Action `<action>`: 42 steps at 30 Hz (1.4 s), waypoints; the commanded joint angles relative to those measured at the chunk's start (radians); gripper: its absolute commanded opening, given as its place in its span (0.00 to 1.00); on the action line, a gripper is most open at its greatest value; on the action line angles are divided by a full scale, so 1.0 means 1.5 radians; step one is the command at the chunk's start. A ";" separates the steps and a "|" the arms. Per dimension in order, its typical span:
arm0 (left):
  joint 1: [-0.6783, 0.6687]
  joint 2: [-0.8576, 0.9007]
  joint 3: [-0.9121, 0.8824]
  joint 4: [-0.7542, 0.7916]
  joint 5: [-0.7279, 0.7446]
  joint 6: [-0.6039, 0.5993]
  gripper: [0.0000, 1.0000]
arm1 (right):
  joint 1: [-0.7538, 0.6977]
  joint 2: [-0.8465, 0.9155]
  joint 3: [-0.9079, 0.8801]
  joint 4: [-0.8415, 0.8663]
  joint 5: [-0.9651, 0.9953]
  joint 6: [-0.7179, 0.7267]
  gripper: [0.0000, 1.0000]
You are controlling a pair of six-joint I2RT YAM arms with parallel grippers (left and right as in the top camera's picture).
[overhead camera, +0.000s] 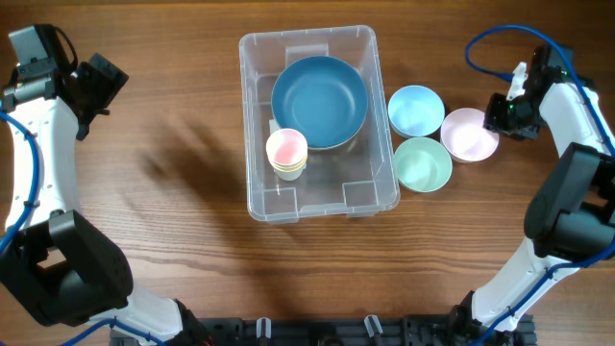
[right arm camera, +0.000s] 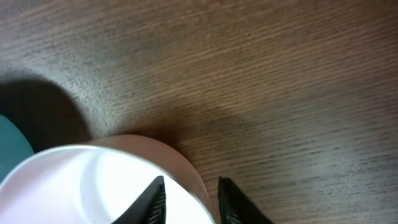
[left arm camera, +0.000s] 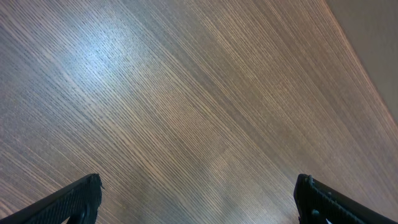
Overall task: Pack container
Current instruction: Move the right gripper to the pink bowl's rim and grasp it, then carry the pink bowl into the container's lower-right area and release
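The clear plastic container (overhead camera: 252,144) stands at the table's middle. It holds a large dark blue bowl (overhead camera: 319,101) and a stack of small cups (overhead camera: 286,152), the top one pink inside. A pink bowl (overhead camera: 468,135) sits on the table to its right. My right gripper (overhead camera: 502,113) is at that bowl's right edge. In the right wrist view its fingers (right arm camera: 191,199) are closing over the pink bowl's (right arm camera: 81,186) rim, one inside and one outside. My left gripper (overhead camera: 101,82) is far left, open and empty over bare wood (left arm camera: 198,199).
A light blue bowl (overhead camera: 415,110) and a pale green bowl (overhead camera: 422,163) sit between the container and the pink bowl, close together. A green edge (right arm camera: 12,146) shows at the left of the right wrist view. The table is brown wood.
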 commanded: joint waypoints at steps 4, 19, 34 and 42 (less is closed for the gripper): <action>0.002 0.005 0.007 0.000 0.001 0.003 1.00 | 0.002 0.014 -0.003 0.007 0.006 -0.002 0.32; 0.002 0.005 0.007 0.000 0.001 0.003 1.00 | 0.002 0.034 -0.003 0.016 0.022 -0.106 0.04; 0.002 0.005 0.007 0.000 0.001 0.003 1.00 | -0.003 -0.030 0.075 -0.035 0.115 -0.054 0.04; 0.002 0.005 0.007 0.000 0.001 0.003 1.00 | 0.021 -0.169 0.163 -0.088 0.031 -0.034 0.04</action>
